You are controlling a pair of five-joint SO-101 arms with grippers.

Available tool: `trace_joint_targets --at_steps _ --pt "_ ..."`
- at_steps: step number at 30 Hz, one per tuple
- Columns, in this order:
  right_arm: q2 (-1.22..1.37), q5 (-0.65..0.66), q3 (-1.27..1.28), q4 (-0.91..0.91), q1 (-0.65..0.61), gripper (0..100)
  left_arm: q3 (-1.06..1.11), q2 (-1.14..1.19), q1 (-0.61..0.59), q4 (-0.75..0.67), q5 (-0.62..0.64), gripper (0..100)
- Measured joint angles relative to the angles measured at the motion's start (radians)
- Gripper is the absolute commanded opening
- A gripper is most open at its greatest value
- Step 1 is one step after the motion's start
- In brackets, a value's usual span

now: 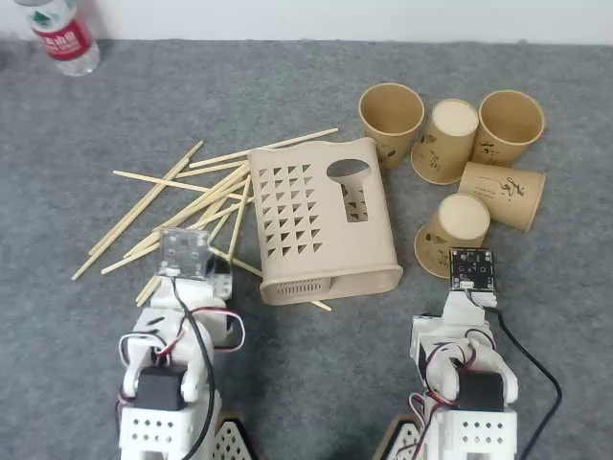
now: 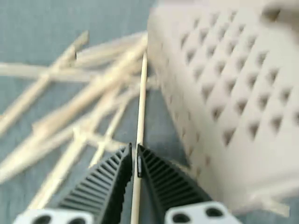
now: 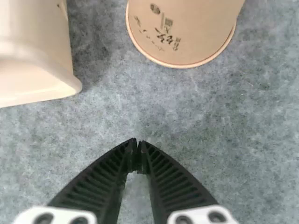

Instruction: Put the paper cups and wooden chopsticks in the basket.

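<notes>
Left tool (image 2: 134,156) pinched a chopstick (image 2: 141,107) beside the basket (image 2: 224,93).
Right tool (image 3: 137,149) was pressed together, a cup (image 3: 182,28) just ahead.

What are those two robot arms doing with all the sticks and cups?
They're tidying up into the basket, which lies on its side in the middle. The left tool is shut on one chopstick right beside the basket. The right tool is shut on nothing, over the carpet near a cup. The five cups and the other chopsticks are on the carpet outside it.
</notes>
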Motion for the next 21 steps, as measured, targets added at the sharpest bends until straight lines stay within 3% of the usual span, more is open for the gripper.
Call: trace_joint_targets --at_steps 5,11,21 --pt "0.0 0.0 0.0 0.0 0.0 0.8 0.0 0.0 -0.034 -0.195 0.002 1" --pt "0.0 0.0 0.0 0.0 0.0 0.9 0.0 0.0 -0.038 -0.11 0.02 1" --pt "0.0 0.0 0.0 -0.006 -0.049 0.9 0.0 0.0 -0.038 -0.077 -0.164 1"
